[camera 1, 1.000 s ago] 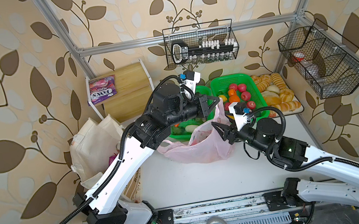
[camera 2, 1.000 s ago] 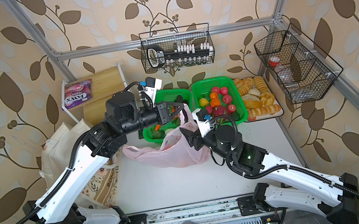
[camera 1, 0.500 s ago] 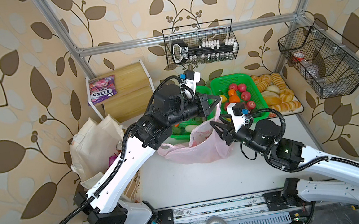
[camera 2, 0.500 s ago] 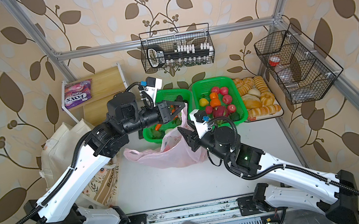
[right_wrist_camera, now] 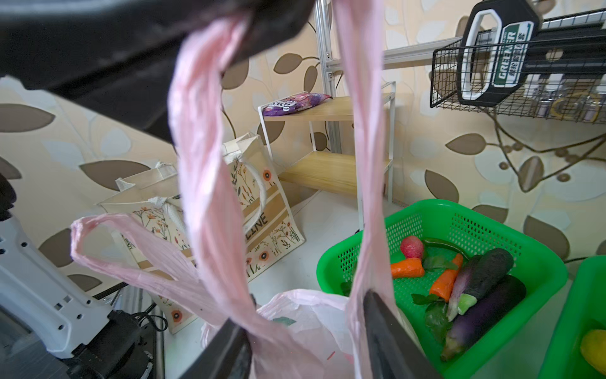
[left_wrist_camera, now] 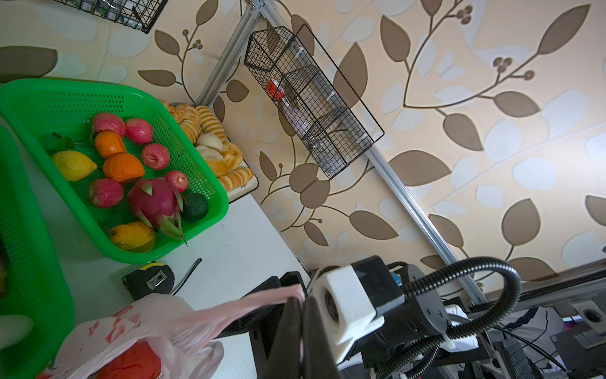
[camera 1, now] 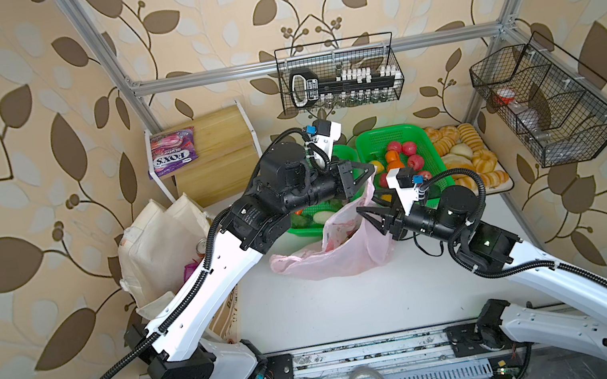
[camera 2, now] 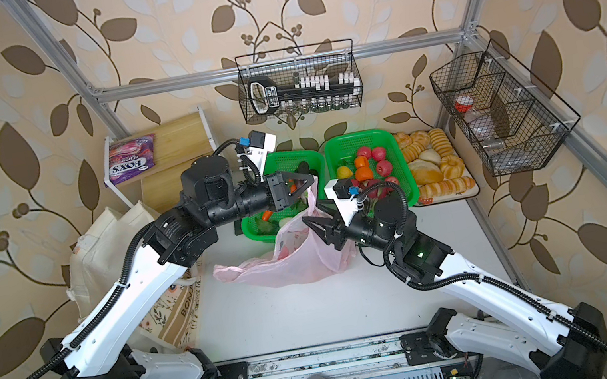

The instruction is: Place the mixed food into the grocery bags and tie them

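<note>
Two claws, one pink bag [camera 1: 339,256] handle — left gripper [camera 1: 370,171] pinches its top, right gripper [camera 1: 368,219] gapes just nearer, astride both strands

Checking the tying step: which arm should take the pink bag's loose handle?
Probably right. The right gripper is open beside the pink bag; the left gripper is shut on the raised handle.

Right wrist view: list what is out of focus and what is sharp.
In the right wrist view the left gripper, close to the lens, is a dark blur and the pink bag's handle is soft; the green basket and canvas tote behind are sharp.
</note>
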Action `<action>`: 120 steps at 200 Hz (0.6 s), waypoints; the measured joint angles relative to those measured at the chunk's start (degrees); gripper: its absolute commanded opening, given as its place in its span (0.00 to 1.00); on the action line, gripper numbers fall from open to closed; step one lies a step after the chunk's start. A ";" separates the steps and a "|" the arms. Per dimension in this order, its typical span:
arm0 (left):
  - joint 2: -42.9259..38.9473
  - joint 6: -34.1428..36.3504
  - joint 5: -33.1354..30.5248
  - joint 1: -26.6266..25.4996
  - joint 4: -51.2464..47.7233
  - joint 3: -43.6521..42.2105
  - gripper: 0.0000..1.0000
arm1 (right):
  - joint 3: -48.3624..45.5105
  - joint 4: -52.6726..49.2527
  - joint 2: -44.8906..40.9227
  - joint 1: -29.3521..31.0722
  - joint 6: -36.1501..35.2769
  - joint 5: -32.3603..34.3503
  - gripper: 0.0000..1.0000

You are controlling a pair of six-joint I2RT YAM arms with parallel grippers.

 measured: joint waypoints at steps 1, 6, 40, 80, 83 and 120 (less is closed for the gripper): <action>0.00 0.00 0.02 0.00 -0.02 0.00 0.00 | 0.00 -0.02 0.00 -0.02 0.00 -0.07 0.62; 0.00 0.02 0.13 0.00 -0.02 0.00 0.00 | 0.00 -0.02 -0.02 -0.04 -0.20 -0.22 0.63; 0.00 0.09 1.38 0.00 -0.04 0.00 0.00 | 0.00 -0.13 -0.04 -1.07 -1.99 -0.61 0.70; -0.02 0.17 1.51 0.00 -0.07 0.00 0.00 | 0.00 -0.52 -0.52 -2.80 -4.81 -0.81 0.73; -0.02 0.17 1.51 0.00 -0.07 0.00 0.00 | 0.00 -0.52 -0.57 -2.84 -4.98 -0.79 0.73; -0.07 0.17 1.68 0.00 -0.07 0.00 0.00 | 0.00 -0.48 -0.61 -2.91 -6.25 -0.76 0.75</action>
